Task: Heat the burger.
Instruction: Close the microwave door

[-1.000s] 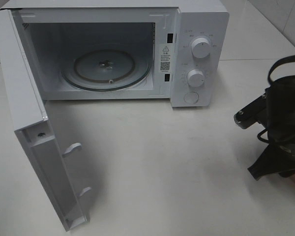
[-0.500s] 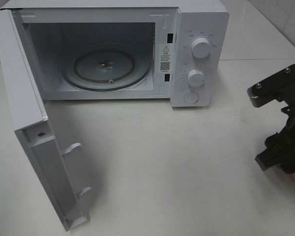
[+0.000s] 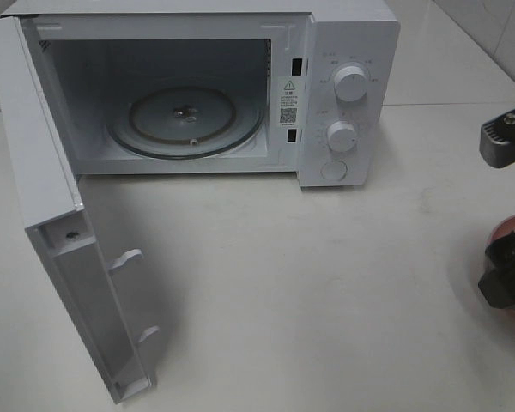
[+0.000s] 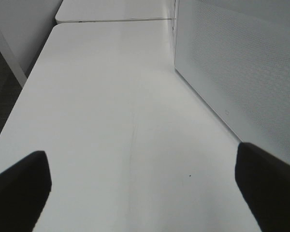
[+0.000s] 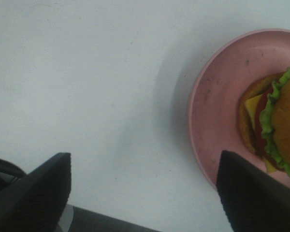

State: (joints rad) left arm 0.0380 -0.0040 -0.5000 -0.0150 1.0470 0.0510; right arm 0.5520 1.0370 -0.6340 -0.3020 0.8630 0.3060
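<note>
The right gripper (image 5: 144, 193) has retreated toward the tabletop's (image 3: 326, 283) right edge, fingers now apart and empty, uncovering the pink plate (image 3: 508, 228) there. The burger (image 5: 275, 125) sits on it. The left gripper (image 4: 144, 186) gapes wide.

Staged test bench, not a lived-in kitchen.

You're looking at a plain white tabletop (image 3: 326, 283) carrying a white microwave (image 3: 348, 94), its door (image 3: 47, 197) swung wide and its glass turntable (image 3: 184, 120) bare. Kitchen props are few: a pink plate (image 5: 217, 106) with a burger (image 5: 275, 125) sits on the table's right side. From the left wrist view you see a second white table (image 4: 111, 9) butted against the first and dark floor (image 4: 2, 92) beside them. Tiled white wall (image 3: 498, 34) at far right. The surfaces look bare and uniform, as on a lab rig.
</note>
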